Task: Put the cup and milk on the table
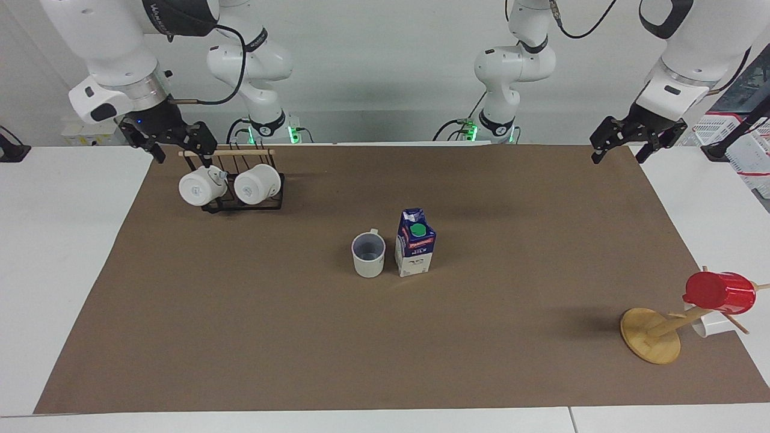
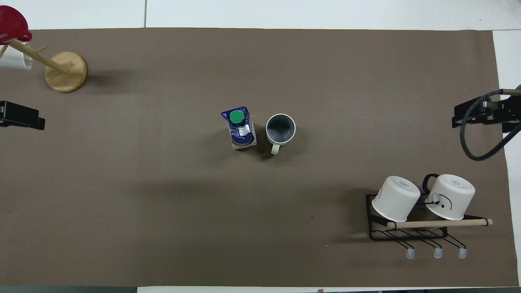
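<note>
The cup, off-white with a grey-blue inside, stands upright on the brown paper in the middle of the table. Its handle points toward the robots, as the overhead view shows. The milk, a blue and white carton with a green cap, stands upright close beside the cup, toward the left arm's end; it also shows in the overhead view. My left gripper hangs open and empty over the paper's edge at its own end. My right gripper hangs open and empty near the mug rack.
A black wire rack with a wooden bar holds two white mugs near the right arm. A wooden mug tree carries a red cup and a white one at the left arm's end, farther from the robots.
</note>
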Tool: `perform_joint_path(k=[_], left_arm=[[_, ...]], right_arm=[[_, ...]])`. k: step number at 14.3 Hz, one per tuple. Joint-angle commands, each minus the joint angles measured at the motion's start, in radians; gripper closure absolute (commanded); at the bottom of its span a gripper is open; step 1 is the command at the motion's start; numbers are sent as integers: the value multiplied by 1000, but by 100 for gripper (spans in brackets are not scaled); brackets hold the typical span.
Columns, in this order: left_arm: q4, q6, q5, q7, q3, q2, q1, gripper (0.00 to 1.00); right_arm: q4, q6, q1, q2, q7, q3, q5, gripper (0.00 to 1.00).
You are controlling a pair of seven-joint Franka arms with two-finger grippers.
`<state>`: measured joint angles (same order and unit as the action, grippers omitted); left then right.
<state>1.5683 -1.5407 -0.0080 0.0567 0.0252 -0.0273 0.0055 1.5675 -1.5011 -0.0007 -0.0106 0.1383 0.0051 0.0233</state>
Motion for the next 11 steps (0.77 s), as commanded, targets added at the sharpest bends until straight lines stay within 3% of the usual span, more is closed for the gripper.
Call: perform_joint_path(k=[1, 11], left_arm=[[-11, 11, -15, 11, -1, 1, 8, 0], [4, 16, -12, 8, -1, -6, 8, 0]], right_arm=[[-15, 2, -7, 8, -6, 9, -6, 0], [-15, 2, -12, 4, -55, 9, -6, 0]])
